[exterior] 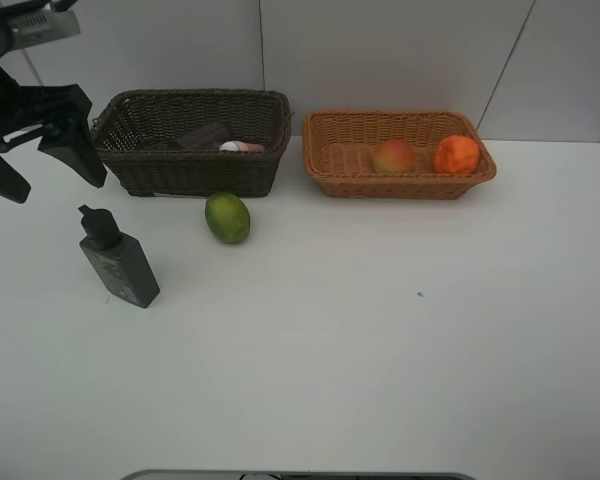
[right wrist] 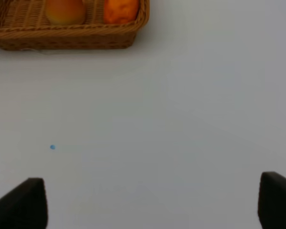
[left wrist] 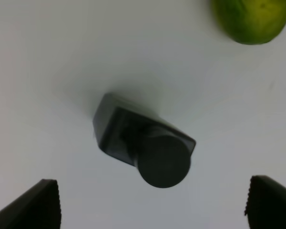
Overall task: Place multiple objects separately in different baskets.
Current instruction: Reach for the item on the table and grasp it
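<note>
Exterior high view has the left gripper (exterior: 55, 183) raised above the table (exterior: 380, 350) with its two fingers spread wide and holding nothing. The dark bottle (exterior: 120, 262) stands on the table near those fingers, clear of both and on the camera's side of them. The lime (exterior: 227, 217) sits further to their right, just in front of the brown basket (exterior: 190, 175). That basket is just beside the fingers and holds a pink bottle (exterior: 242, 147) and a dark cup (exterior: 205, 135).

From the left wrist, the bottle's round cap (left wrist: 163, 162) shows between the spread fingers (left wrist: 43, 202), with the lime (left wrist: 251, 19) beyond it.

The right gripper (right wrist: 150, 200) is also spread wide and empty over bare table. Well ahead of its fingers, the tan basket (right wrist: 62, 40) holds the peach (right wrist: 65, 10) and the orange (right wrist: 120, 10) side by side.
</note>
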